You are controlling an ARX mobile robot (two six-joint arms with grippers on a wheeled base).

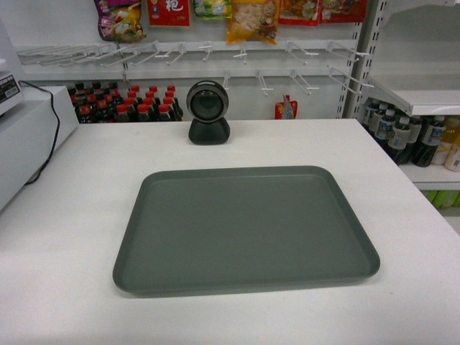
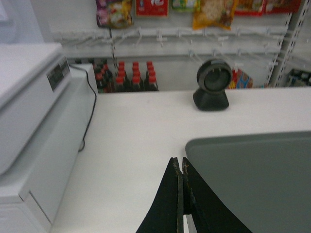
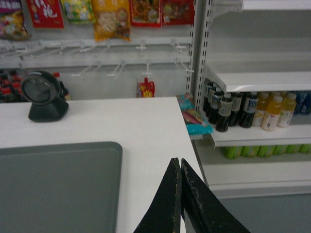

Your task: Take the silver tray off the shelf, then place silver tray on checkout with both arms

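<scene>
Both grippers closed, clear of silver tray point(image 1: 246, 228) edges on checkout point(image 1: 65, 237).

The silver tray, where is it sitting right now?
In the head view the silver tray lies flat in the middle of the white checkout, in front of the round black scanner.

A small shop: bright snack packets point(image 1: 251, 18) hang from white wire pegs, red-capped dark bottles point(image 1: 126, 106) and drinks point(image 3: 277, 110) fill white slotted shelving, and a round black barcode scanner point(image 1: 208, 113) stands on the white bench point(image 1: 65, 237).
</scene>
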